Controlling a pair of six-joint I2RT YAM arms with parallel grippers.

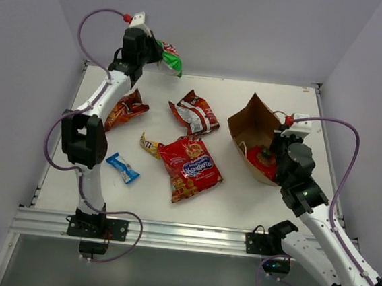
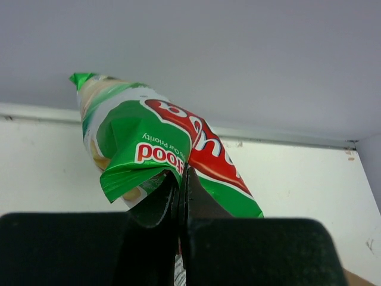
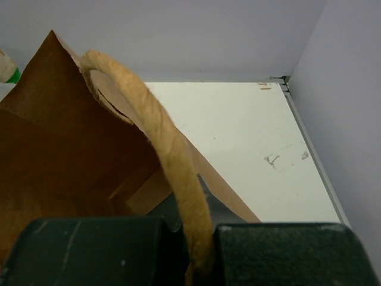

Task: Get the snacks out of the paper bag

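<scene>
My left gripper (image 1: 154,51) is raised over the table's far left edge, shut on a green-white chip bag (image 1: 171,58). In the left wrist view the jaws (image 2: 183,179) pinch the bag's lower edge (image 2: 149,137). The brown paper bag (image 1: 253,125) lies tilted at the right, mouth toward my right arm, with a red packet (image 1: 262,162) inside. My right gripper (image 1: 273,149) is at the bag's mouth. In the right wrist view it (image 3: 199,238) is shut on the twisted handle (image 3: 169,155) of the bag (image 3: 59,161).
On the table lie an orange-red chip bag (image 1: 125,108), a red-silver bag (image 1: 194,111), a large red bag (image 1: 190,166), a yellow candy pack (image 1: 149,144) and a blue bar (image 1: 122,167). Walls enclose the table on three sides.
</scene>
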